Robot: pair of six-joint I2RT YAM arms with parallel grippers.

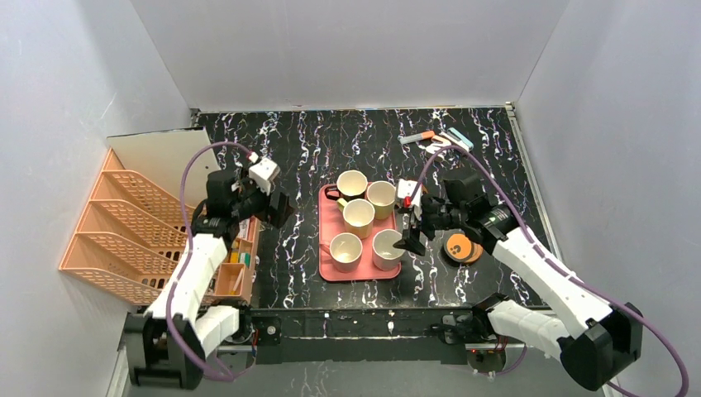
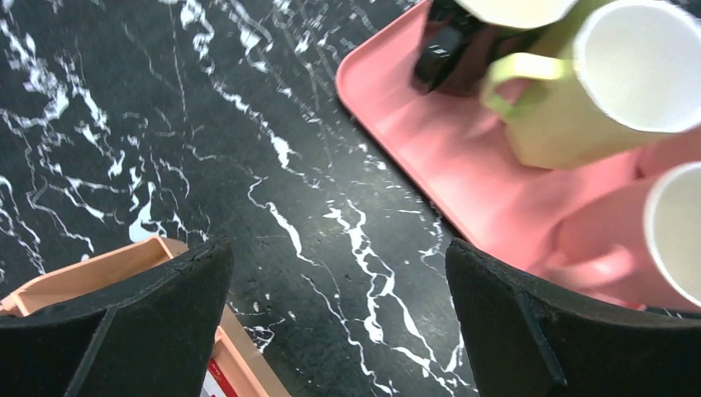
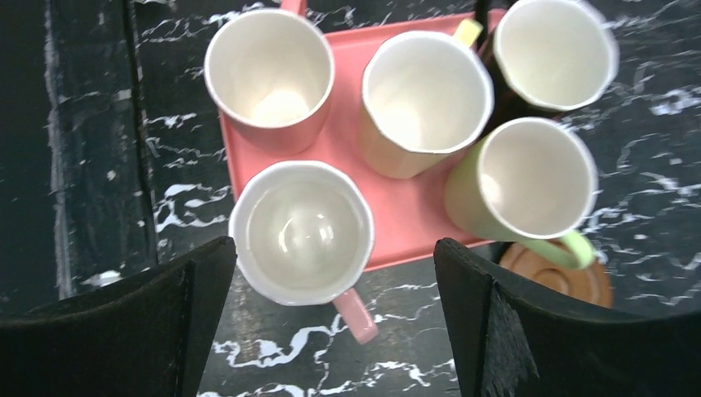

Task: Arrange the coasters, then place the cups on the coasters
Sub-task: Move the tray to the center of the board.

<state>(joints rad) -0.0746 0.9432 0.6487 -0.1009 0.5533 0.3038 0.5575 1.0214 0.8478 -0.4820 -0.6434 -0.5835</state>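
The right gripper [image 1: 407,240], jaws spread wide and empty, hangs over the pale pink mug [image 3: 302,231] at the pink tray's [image 1: 364,274] near-right corner. The coasters [image 1: 461,248] lie piled on the table just to its right. The left gripper [image 1: 279,210], likewise wide and empty, is well apart.

From my left wrist the tray [image 2: 430,157] runs off the top and right edges, cutting its mugs short. The dark brown mug [image 2: 479,66] is a blurred sliver, and the pink mug [image 2: 612,240] loses its far side. My left fingers [image 2: 140,331] cover part of the orange box [image 2: 83,281]. From my right wrist a coaster [image 3: 579,285] sits half behind my right finger [image 3: 537,331] and the handle of the green mug [image 3: 464,194]. From above, the coasters [image 1: 461,246] beside the tray's right edge are too small to count, and the bits [image 1: 438,139] by the table [image 1: 289,165]'s far edge are too small to name.
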